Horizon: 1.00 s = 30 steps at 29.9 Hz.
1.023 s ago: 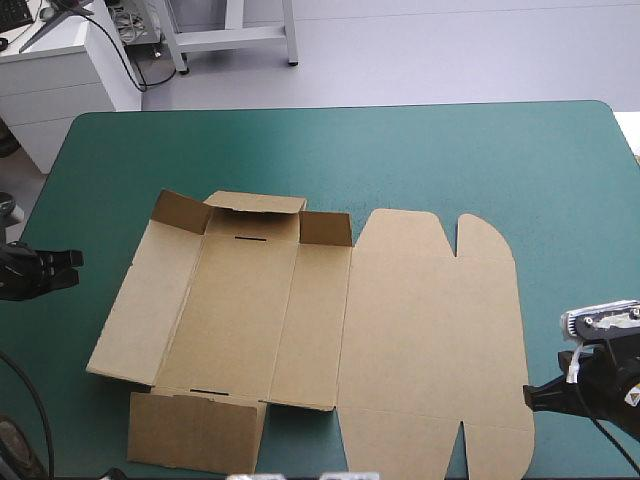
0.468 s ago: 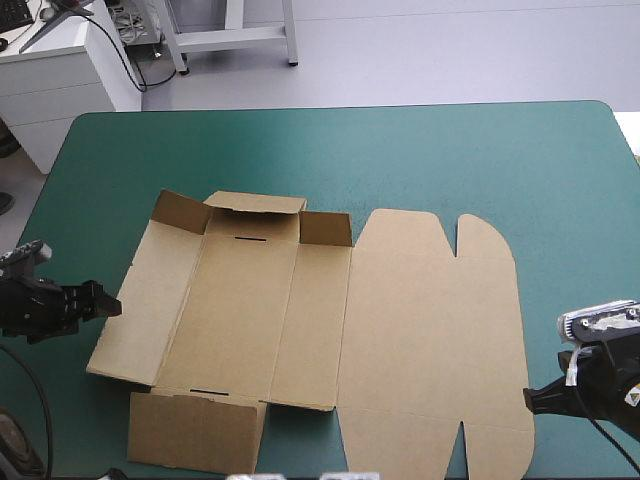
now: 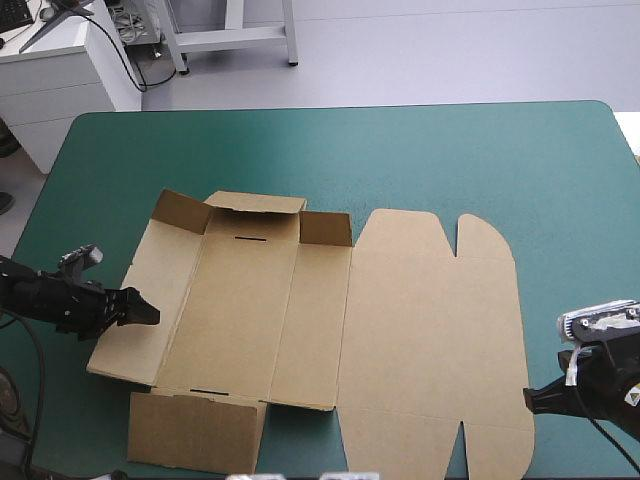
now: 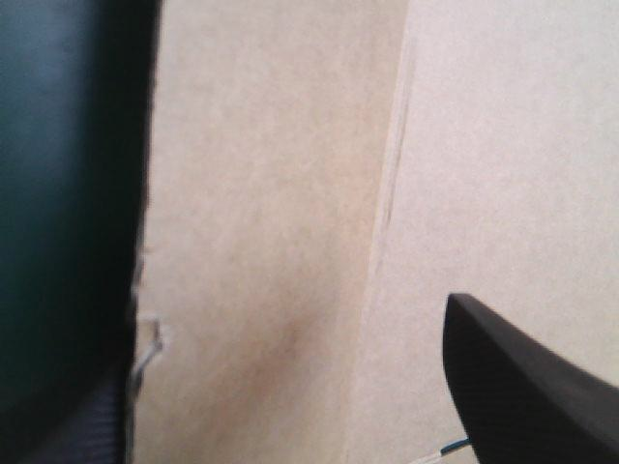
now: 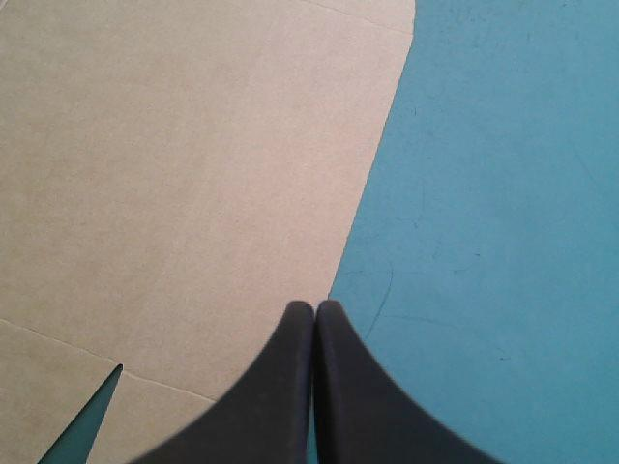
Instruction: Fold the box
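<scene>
left gripper [image 3: 143, 313] open, tips just over the outer edge of the left side panel [image 3: 150, 290]; in the wrist view one black finger [image 4: 522, 387] over bare board, the other only a dark shape by the board's edge, a crease [image 4: 387, 193] running ahead between them. right gripper [image 5: 315, 307] closed to a point, holding nothing, parked at the near right edge of the lid panel [image 3: 430, 340], tip right at the board's rim.

box [image 3: 245, 310] lying open and mostly flat on the teal-green table [image 3: 400, 150], a little nearer the front edge than the far one; only the far flaps [image 3: 255, 205] slightly raised, lid panel flat to the right.

step in hand, by the look of it: raising that left side panel into a wall. to do it well:
- slide the lower finger under the free edge rather than shoving the sheet sideways; likely to skate on the table otherwise.
- take a shallow bite near the middle of the panel's length, for an even turn along the crease and no twist at one corner.
- lift in an arc about the crease, not straight up, to keep the base down.
- consider pressing the closed right gripper onto the lid panel as an anchor; no weight on the sheet at present.
- stop at upright, with the far corner flap probably due for tucking inside.
</scene>
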### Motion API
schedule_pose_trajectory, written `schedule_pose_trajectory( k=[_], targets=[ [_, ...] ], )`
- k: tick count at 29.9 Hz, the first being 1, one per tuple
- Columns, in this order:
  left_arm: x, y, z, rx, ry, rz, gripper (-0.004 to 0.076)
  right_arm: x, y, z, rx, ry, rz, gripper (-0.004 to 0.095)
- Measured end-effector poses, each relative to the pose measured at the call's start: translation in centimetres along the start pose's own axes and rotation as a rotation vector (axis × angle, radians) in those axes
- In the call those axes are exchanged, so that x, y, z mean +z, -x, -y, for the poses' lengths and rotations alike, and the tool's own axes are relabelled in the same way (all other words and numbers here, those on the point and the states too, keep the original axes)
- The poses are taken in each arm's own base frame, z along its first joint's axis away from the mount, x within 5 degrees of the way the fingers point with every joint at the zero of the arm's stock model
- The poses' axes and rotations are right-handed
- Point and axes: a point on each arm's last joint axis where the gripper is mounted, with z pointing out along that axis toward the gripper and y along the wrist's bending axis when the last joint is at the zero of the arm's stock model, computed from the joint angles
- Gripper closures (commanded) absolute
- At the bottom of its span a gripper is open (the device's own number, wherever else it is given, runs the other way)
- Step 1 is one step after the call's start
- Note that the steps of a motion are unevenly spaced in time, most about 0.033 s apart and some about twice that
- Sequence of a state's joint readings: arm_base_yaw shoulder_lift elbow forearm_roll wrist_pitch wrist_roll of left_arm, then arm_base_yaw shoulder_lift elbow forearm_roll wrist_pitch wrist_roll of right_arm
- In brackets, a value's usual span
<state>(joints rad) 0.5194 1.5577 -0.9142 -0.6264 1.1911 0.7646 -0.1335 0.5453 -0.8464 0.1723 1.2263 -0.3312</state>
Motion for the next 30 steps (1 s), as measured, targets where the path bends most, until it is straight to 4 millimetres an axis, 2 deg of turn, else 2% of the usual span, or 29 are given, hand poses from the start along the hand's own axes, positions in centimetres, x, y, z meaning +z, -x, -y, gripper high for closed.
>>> schedule_pose_trajectory(
  k=[3, 6, 9, 12, 23, 30],
  targets=[
    [0.6, 0.2, 0.5, 0.021, -0.009, -0.023, 0.0209, 0.0, 0.0, 0.0, 0.0, 0.0, 0.0, 0.0927],
    [0.8, 0.2, 0.6, 0.033, -0.005, -0.033, 0.0293, 0.0, 0.0, 0.0, 0.0, 0.0, 0.0, 0.0927],
    [0.8, 0.1, 0.6, 0.042, 0.008, -0.047, 0.0454, 0.0, 0.0, 0.0, -0.001, 0.0, 0.0, 0.0927],
    [0.8, 0.1, 0.5, 0.045, 0.012, -0.052, 0.0718, 0.0, 0.0, 0.0, -0.001, 0.0, 0.0, 0.0927],
    [1.0, 0.1, 1.3, 0.077, 0.005, -0.095, 0.0733, 0.0, 0.0, 0.0, -0.001, -0.001, 0.0, 0.0927],
    [2.0, 1.5, 5.1, 0.269, 0.158, -0.227, 0.0732, 0.0, 0.0, 0.0, -0.001, -0.001, 0.0, 0.0927]
  ],
)
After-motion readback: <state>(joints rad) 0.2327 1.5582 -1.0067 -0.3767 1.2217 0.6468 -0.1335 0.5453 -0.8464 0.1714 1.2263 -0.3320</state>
